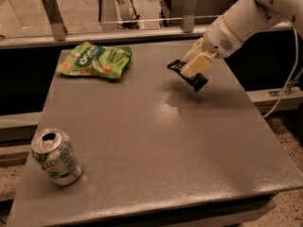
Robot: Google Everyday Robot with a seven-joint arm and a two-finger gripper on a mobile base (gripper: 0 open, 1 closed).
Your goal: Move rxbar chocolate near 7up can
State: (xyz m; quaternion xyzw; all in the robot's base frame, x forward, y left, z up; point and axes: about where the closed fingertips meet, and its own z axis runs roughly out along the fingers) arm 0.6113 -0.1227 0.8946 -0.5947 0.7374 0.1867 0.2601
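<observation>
Fingers (pixel 201 63) are clenched on the rxbar chocolate (pixel 197 82) above the far table (pixel 165 150) — carriage to the 7up can (pixel 56 157) seems needed.

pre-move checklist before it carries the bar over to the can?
1. Grasp: gripper, over the table's far right, is shut on the rxbar chocolate: ok.
2. Lift: the bar hangs tilted above the table, with its shadow below it: ok.
3. Target: the 7up can stands at the near left corner, fully in view: ok.
4. Path: the green snack bag lies at the far left, off the diagonal from bar to can: ok.
5. Grip firmness, with the bar held near its middle: cannot tell.
</observation>
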